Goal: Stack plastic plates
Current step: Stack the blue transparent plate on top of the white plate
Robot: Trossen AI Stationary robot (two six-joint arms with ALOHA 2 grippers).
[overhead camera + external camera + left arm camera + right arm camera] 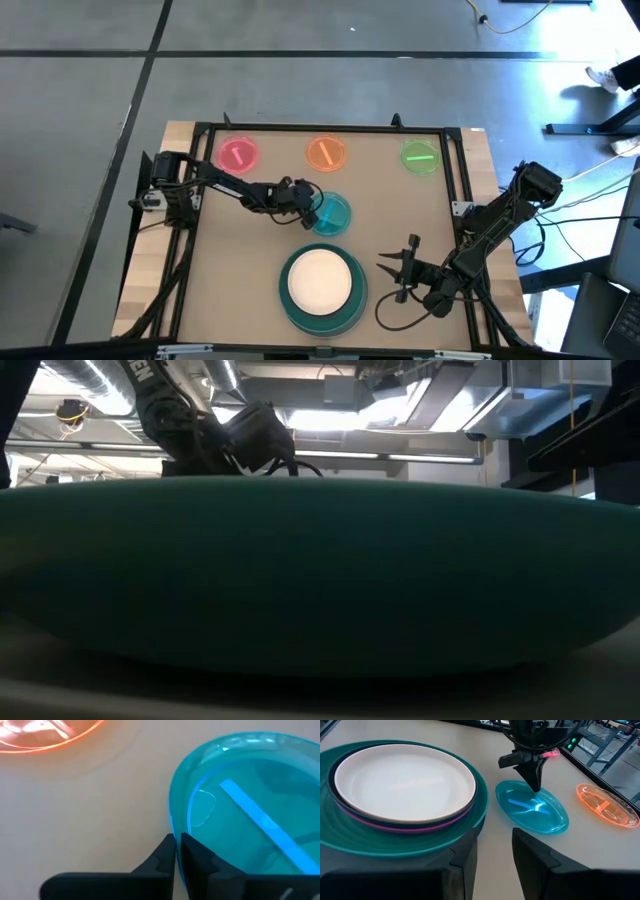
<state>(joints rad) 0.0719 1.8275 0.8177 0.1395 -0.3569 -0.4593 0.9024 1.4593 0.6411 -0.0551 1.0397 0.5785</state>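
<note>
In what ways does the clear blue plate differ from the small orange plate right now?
The clear blue plate is about the same size as the small orange plate. The left gripper is shut on the blue plate's rim, while nothing touches the orange plate. The blue plate lies near the plate stack, the orange plate in the far row with the pink and green plates. Both are round and see-through.

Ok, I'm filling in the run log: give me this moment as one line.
left gripper: shut on blue plate rim | right gripper: open, waiting beside stack | stack top: white plate
</note>
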